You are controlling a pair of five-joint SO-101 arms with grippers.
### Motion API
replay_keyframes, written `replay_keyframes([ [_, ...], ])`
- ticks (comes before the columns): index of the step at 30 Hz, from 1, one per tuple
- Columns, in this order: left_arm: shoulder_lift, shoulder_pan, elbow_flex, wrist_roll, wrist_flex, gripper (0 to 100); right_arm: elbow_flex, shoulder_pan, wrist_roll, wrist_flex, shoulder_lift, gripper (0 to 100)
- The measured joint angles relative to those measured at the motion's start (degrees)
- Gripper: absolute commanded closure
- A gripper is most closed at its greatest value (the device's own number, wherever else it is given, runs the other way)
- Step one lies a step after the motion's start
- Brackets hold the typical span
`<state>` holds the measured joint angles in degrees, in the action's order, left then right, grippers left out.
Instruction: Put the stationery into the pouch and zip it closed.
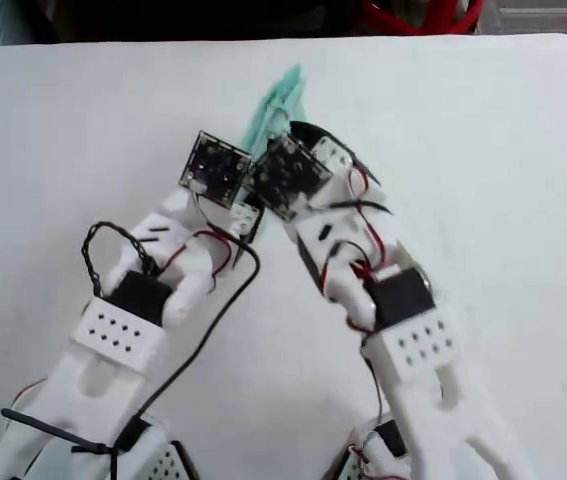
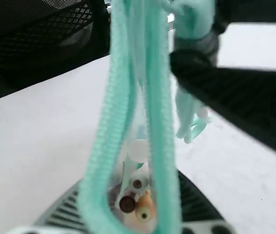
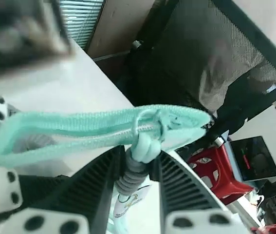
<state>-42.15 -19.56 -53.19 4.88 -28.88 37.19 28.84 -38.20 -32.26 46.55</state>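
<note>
A mint green pouch [image 1: 276, 104] is held up off the white table [image 1: 483, 150] between my two arms. In the left wrist view its zip edges [image 2: 112, 102] gape apart, and several pens [image 2: 137, 199] stand inside. My left gripper [image 2: 130, 222] is shut on the pouch's near end, its ribbed jaw showing behind the fabric. My right gripper [image 3: 138, 162] is shut on the zipper pull [image 3: 145, 146], whose grey and mint tab sits between the black ribbed fingers [image 3: 103, 183]. That black gripper [image 2: 225, 92] also looms beside the pouch in the left wrist view.
A black mesh chair [image 3: 215, 58] stands past the table's far edge, with a red seat [image 3: 215, 168] lower down. A black cable [image 1: 213, 320] loops over the left arm. Bare white tabletop spreads to both sides of the arms.
</note>
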Motion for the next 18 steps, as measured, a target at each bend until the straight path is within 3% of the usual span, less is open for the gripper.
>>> replay_keyframes([
  [7, -0.09, -0.53, -0.18, 0.09, 0.18, 93, -9.67, 5.80, -9.67, -23.03, 5.45, 98.0],
  [18, -0.09, -1.14, -0.18, 0.09, 0.44, 95, -36.22, 18.73, -13.63, -52.48, -5.71, 97.9],
])
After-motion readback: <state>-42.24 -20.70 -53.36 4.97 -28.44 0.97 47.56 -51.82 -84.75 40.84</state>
